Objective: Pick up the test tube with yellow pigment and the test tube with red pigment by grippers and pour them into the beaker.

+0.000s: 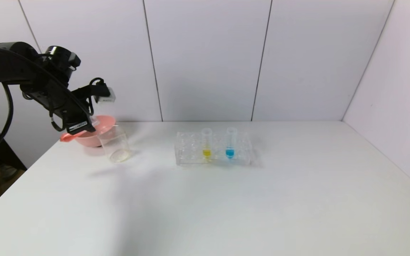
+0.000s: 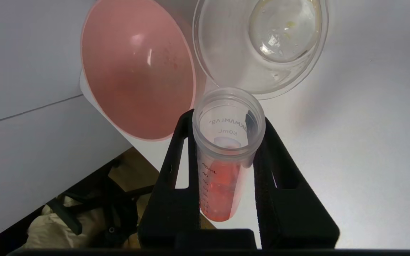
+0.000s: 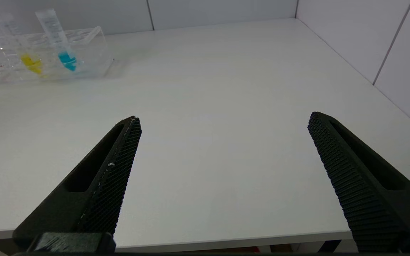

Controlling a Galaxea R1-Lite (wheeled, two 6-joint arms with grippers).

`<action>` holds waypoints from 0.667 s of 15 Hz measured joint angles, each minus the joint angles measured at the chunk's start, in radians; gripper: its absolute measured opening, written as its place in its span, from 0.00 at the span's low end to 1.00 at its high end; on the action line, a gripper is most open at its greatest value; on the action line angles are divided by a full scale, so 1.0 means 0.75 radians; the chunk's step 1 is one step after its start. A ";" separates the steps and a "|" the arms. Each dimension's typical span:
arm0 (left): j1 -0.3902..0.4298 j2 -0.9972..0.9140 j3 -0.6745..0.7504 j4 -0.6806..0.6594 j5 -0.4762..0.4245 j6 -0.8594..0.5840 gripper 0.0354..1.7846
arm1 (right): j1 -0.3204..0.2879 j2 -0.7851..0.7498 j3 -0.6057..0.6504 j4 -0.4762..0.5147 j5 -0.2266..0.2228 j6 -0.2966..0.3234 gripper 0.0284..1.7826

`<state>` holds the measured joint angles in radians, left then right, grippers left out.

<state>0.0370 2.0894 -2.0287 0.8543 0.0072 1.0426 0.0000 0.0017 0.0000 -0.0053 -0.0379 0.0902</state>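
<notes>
The test tube with red pigment (image 2: 226, 156) is held between the two black fingers (image 2: 176, 185) of the left end effector (image 2: 226, 142), which is closed firmly on the tube's sides just below its open mouth; red-orange liquid is seen pooled in the tube's lower part, and printed volume marks run along its wall. In the head view the tube (image 1: 72, 136) is carried tilted at the far left of the surface (image 1: 226, 206), raised above it, with the left end effector (image 1: 84, 122) placed beside the rim of the beaker (image 1: 114, 144). The beaker (image 2: 262, 46) stands upright on the surface, touching or just in front of a pink bowl (image 2: 137, 67), and only a faint residue is seen on its bottom. The test tube with yellow pigment (image 1: 206, 142) is left standing upright in a clear rack (image 1: 190, 149) near the middle of the surface, just beside a tube with blue liquid (image 1: 230, 142) in the same rack. The right end effector (image 3: 222, 142) is shown only in its own wrist view, spread wide with nothing between its fingers, hovering over the near edge of the surface, well apart from the rack (image 3: 94, 46).
</notes>
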 joint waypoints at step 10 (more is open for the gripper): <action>-0.121 0.052 -0.001 0.001 0.317 0.000 0.23 | 0.000 0.000 0.000 -0.001 0.001 0.000 0.96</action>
<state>-0.0534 2.1283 -2.0296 0.8549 0.2453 1.0423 0.0000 0.0017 0.0000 -0.0057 -0.0374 0.0902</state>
